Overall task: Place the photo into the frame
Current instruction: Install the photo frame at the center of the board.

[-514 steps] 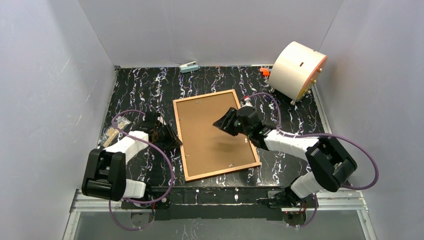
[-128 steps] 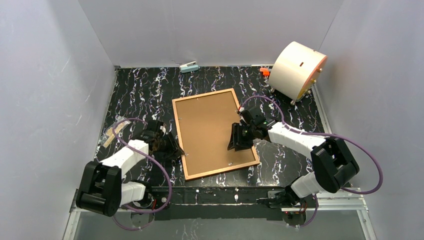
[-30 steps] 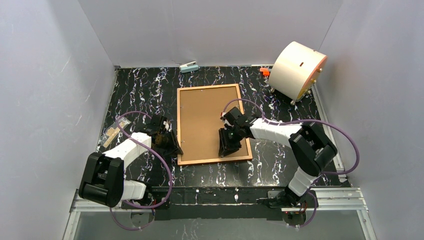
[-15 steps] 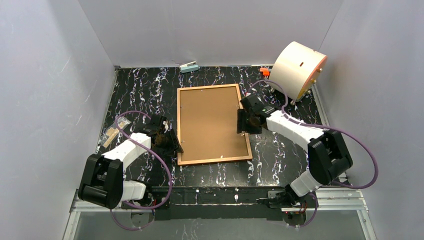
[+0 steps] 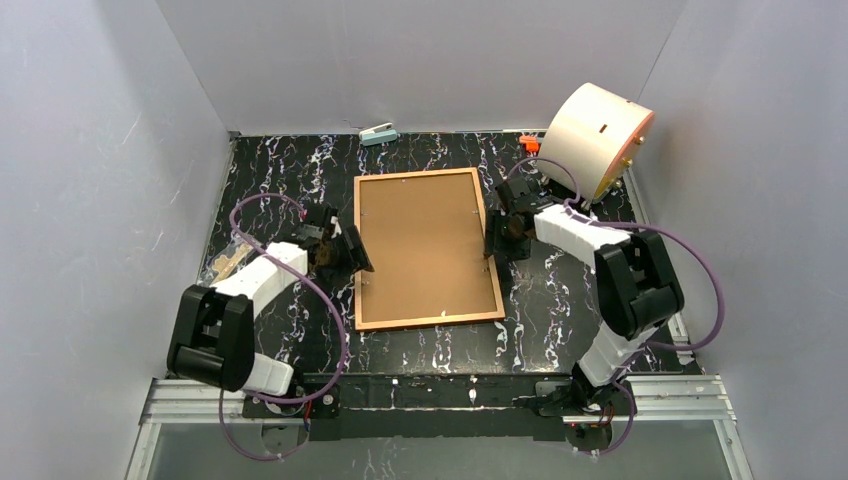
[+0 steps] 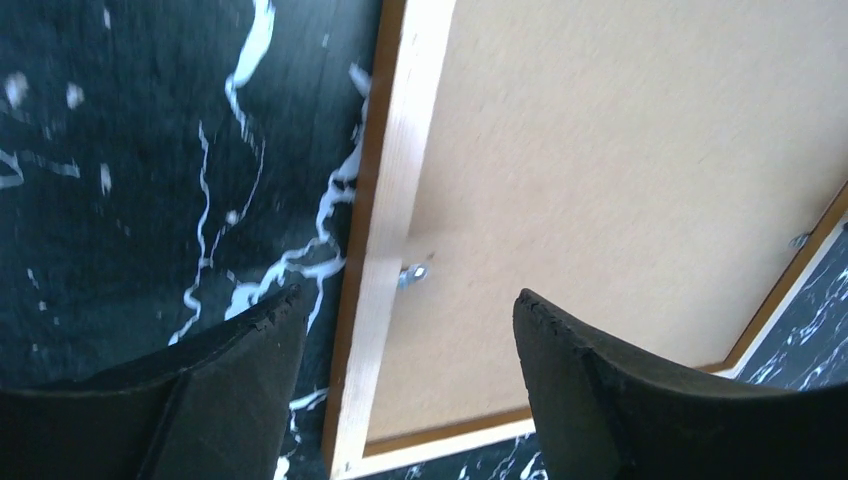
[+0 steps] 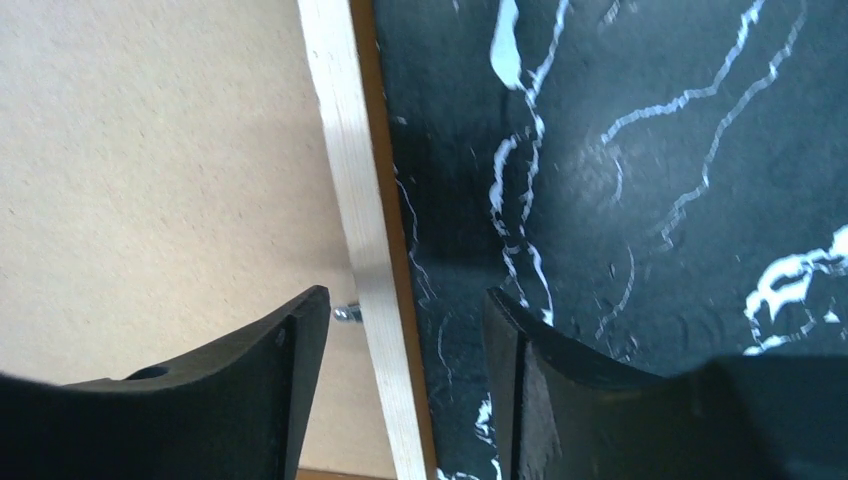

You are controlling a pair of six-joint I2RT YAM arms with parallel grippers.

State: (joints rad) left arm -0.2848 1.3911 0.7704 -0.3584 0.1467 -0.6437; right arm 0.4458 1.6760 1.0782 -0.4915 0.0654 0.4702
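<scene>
The frame [image 5: 430,321] lies flat in the middle of the table, back side up, with a plain brown backing board [image 5: 420,245] filling it. The photo is hidden. My left gripper [image 5: 350,250] is open at the frame's left edge. In the left wrist view its jaws [image 6: 410,293] straddle the pale wooden rail [image 6: 385,230], beside a small metal tab [image 6: 412,272]. My right gripper [image 5: 493,240] is open at the right edge. There its jaws [image 7: 405,295] straddle the rail [image 7: 350,150], one finger over the board [image 7: 150,180] and one over the table.
A big white drum [image 5: 595,140] leans at the back right, with a small orange piece [image 5: 529,144] beside it. A pale blue object [image 5: 379,134] lies at the back wall. A clear bag of wooden bits [image 5: 228,262] sits at the left. Grey walls enclose the black marbled table [image 5: 290,180].
My right gripper left the lower part of the board and moved back to the frame's right edge. My left gripper slid farther back along the left edge. Both jaws opened wider.
</scene>
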